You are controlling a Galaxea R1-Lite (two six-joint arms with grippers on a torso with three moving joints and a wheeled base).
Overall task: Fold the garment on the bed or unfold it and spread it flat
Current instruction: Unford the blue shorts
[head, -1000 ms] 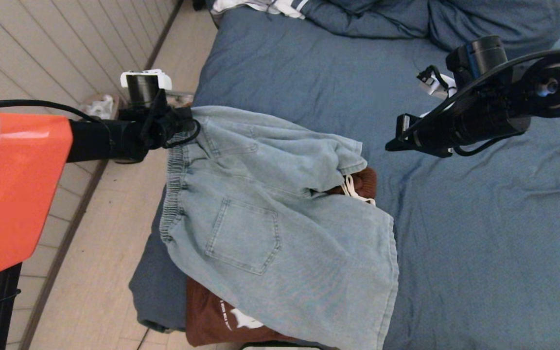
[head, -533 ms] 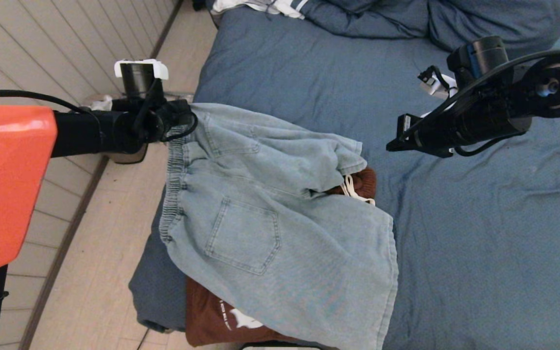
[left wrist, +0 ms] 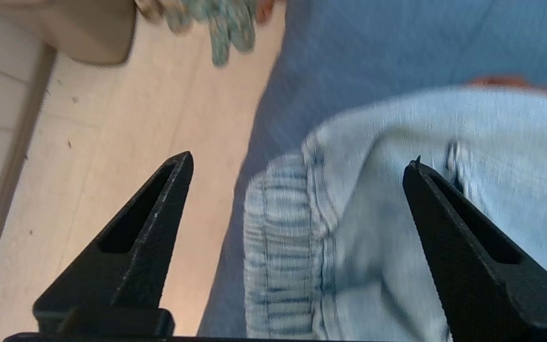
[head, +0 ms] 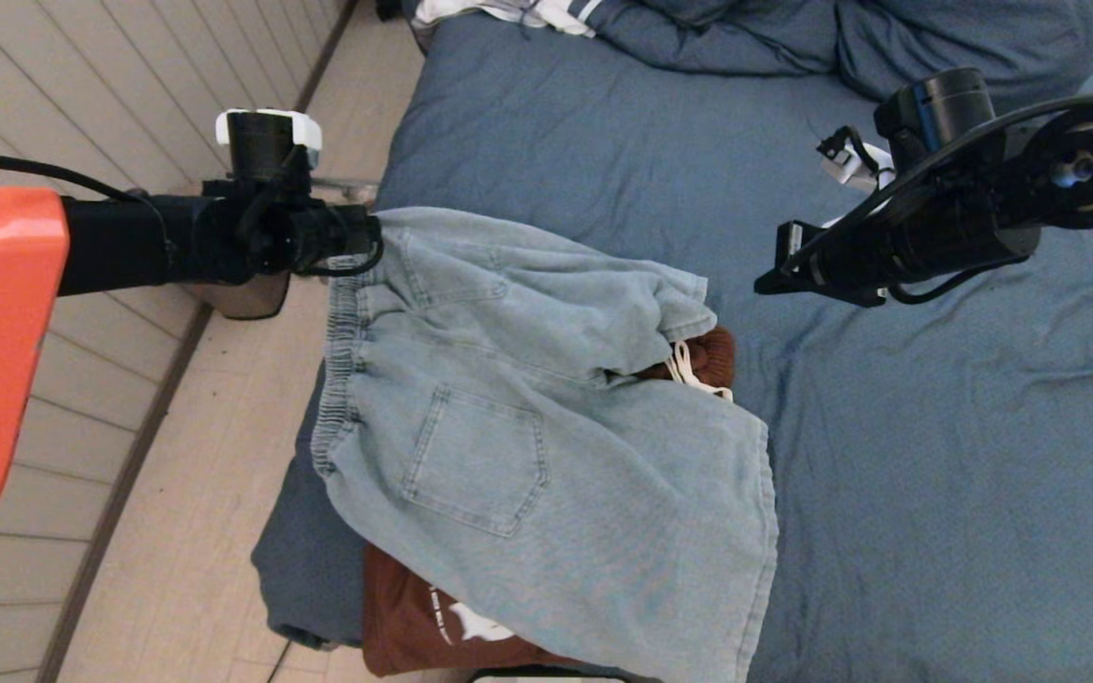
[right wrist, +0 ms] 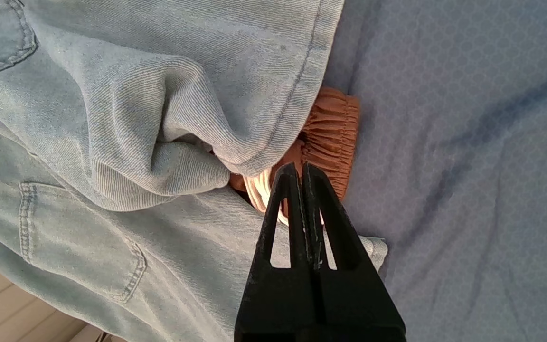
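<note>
Blue bed fills frame right; denim shorts lie centre-left over a brown garment, mostly spread, upper leg bunched; left claw wide, empty, at waistband; right claw shut, hovering upper right; smoothing left.

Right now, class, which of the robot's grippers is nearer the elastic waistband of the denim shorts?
Left. The left gripper hangs open just above the waistband at the bed's edge. The right gripper, shut, hovers over the shorts' far hem.
</note>
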